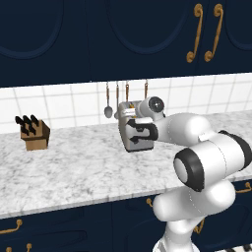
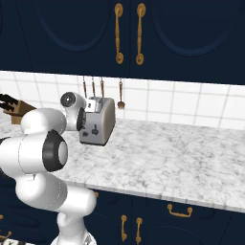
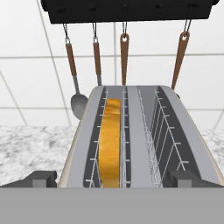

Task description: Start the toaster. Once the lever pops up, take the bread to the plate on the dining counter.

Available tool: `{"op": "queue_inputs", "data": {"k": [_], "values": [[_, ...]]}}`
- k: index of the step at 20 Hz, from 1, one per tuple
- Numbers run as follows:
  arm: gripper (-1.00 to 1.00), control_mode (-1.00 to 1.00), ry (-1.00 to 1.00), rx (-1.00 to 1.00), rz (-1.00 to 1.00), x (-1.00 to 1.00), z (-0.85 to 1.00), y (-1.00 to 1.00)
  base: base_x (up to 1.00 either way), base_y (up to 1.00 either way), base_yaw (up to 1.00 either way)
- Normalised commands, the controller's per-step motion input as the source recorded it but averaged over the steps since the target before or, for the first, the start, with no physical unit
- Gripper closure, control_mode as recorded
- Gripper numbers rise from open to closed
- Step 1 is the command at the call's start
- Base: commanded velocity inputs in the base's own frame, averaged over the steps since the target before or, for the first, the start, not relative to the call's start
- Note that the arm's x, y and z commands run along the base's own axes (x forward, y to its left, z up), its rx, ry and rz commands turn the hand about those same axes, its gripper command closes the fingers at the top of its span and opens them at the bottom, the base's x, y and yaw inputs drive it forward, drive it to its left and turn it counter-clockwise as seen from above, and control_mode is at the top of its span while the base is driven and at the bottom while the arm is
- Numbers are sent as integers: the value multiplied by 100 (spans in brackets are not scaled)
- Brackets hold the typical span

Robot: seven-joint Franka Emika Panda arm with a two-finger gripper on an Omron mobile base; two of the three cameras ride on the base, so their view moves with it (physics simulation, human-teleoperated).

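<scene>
The gripper (image 3: 112, 177) is hanging wide open right in front of the toaster (image 3: 135, 135), holding nothing. The bread (image 3: 110, 142) is sitting down in the left slot, and the toaster is standing on the counter (image 1: 74, 167) by the wall.

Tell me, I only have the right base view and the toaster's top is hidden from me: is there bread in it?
Observer: Yes. The hand view looks down into the toaster, and one slice of bread stands in the slot on that view's left.
Operator: And the other slot?
Observer: Empty; just its wire cage is in there.
Operator: Is the hand open?
Observer: Open. The hand has one fingertip at each side of the toaster's near end and holds nothing.
</scene>
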Motion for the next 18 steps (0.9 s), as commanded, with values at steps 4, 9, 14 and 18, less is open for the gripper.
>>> {"op": "queue_inputs", "data": {"k": [4, 9, 14, 18], "values": [[-100, -100, 0, 0, 0, 0, 0, 0, 0, 0, 0], [-100, -100, 0, 0, 0, 0, 0, 0, 0, 0, 0], [-100, -100, 0, 0, 0, 0, 0, 0, 0, 0, 0], [-100, -100, 0, 0, 0, 0, 0, 0, 0, 0, 0]]}}
